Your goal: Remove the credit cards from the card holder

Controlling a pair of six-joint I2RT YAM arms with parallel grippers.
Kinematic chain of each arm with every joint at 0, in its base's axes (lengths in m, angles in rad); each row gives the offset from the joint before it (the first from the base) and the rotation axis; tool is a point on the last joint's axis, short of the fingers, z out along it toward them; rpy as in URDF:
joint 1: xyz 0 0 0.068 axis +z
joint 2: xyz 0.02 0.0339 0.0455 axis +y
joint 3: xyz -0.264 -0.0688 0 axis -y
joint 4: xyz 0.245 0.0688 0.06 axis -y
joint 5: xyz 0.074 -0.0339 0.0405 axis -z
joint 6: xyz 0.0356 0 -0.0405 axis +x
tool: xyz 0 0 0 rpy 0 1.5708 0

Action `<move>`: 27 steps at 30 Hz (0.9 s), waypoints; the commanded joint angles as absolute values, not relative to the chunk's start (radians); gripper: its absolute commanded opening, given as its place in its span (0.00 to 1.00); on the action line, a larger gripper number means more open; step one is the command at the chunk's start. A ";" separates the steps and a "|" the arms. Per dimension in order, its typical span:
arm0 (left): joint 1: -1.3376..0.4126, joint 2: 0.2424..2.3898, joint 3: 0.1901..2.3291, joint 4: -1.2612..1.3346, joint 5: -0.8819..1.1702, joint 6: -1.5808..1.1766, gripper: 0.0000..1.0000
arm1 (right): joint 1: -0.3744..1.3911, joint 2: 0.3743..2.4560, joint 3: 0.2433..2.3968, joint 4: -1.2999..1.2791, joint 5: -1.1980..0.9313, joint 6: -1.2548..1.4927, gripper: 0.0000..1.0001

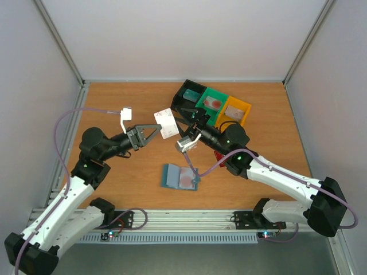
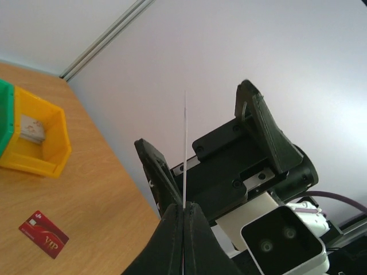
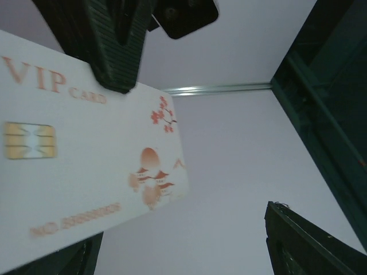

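White card (image 1: 166,123) clamped in your left pincer (image 1: 157,128), lifted above the table (image 1: 114,103).
The left wrist shows it only edge-on; the right wrist cuts its end off. Its long axis runs roughly near to far. Your right pincer (image 1: 188,116) gapes wide beside it, gripping nothing. The card holder (image 1: 171,175) lies open; a red card (image 2: 44,234) sits half under the right arm, bins (image 1: 217,90) behind.

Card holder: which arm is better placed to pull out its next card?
Probably right: the right tool stands open and empty; the left tool is shut on a white card in the air.
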State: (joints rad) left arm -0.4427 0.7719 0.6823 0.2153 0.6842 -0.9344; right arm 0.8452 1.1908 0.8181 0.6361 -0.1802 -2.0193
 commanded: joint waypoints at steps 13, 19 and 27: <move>-0.439 0.780 0.737 0.247 0.794 -0.920 0.00 | 0.957 1.164 0.875 0.568 -0.151 -2.364 0.47; -0.440 0.780 0.715 0.281 0.833 -0.909 0.00 | 0.964 1.160 0.879 0.535 -0.140 -2.388 0.26; -0.440 0.770 0.707 0.280 0.824 -0.897 0.00 | 0.969 1.145 0.869 0.527 -0.124 -2.373 0.01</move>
